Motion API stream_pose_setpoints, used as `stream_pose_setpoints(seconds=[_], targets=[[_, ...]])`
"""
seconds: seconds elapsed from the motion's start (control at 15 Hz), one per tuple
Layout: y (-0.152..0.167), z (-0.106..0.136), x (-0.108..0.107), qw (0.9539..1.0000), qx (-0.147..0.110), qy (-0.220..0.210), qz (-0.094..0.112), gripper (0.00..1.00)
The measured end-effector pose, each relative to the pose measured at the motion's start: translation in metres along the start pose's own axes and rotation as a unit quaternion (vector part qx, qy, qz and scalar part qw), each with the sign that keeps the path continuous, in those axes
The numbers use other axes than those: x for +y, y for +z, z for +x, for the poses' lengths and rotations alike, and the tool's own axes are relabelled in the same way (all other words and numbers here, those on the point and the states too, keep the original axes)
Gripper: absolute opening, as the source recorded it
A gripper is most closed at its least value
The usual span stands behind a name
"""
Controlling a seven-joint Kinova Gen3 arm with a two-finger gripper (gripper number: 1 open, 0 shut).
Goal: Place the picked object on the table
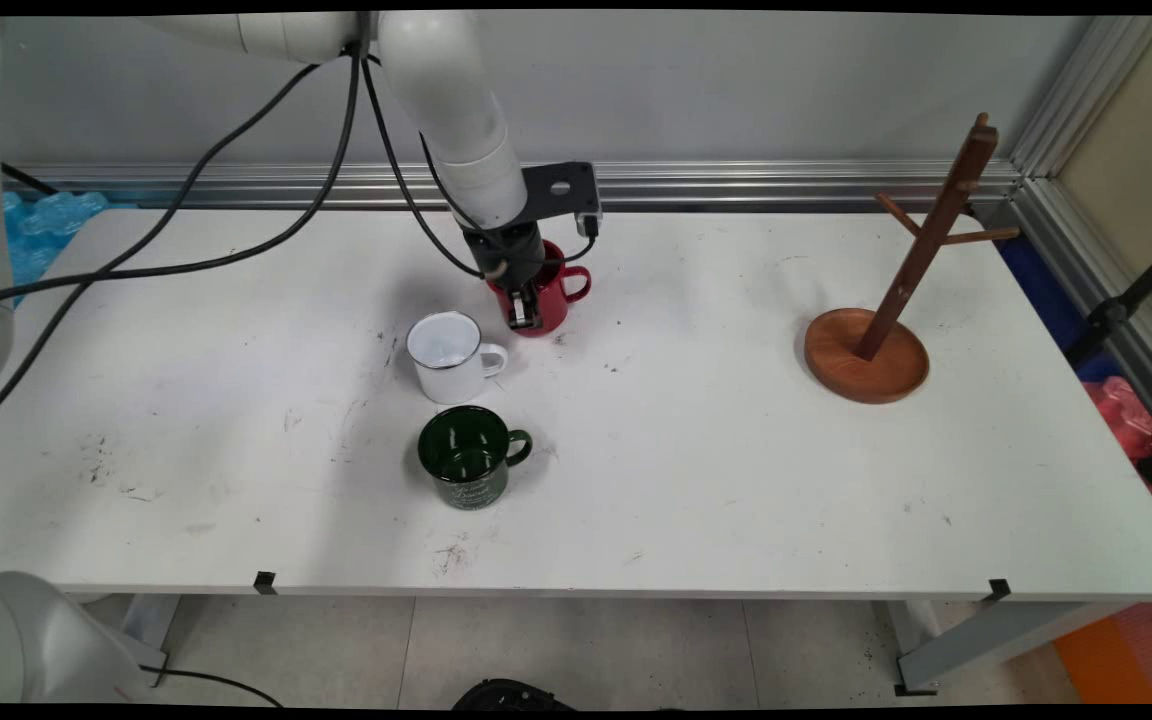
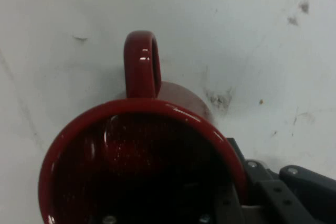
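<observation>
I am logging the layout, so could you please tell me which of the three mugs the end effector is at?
The red mug, farthest back on the table; the end effector straddles its rim. The white mug and green mug stand apart, nearer the camera.

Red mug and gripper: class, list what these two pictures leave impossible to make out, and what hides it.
- Gripper: main view, too small to tell whether it clamps the red mug.
- Second finger: hand view, lost in the mug's dark inside.
- Mug's near rim: hand view, cut off by the bottom edge.
- Green mug lettering: main view, too small.
</observation>
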Motion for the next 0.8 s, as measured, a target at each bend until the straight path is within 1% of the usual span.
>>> stream_pose_setpoints(seconds=[0.2,0.27,0.6,0.8], targets=[[0.0058,-0.0002,-0.0007,1.0000,-0.001,0.003,-0.002,0.00],[0.0076,-0.0002,-0.0008,1.0000,-0.001,0.004,-0.002,1.00],[0.0125,-0.0006,-0.0009,0.9999,0.000,0.010,-0.004,1.00],[0.0089,0.0007,-0.0005,0.9999,0.006,0.016,-0.002,1.00]])
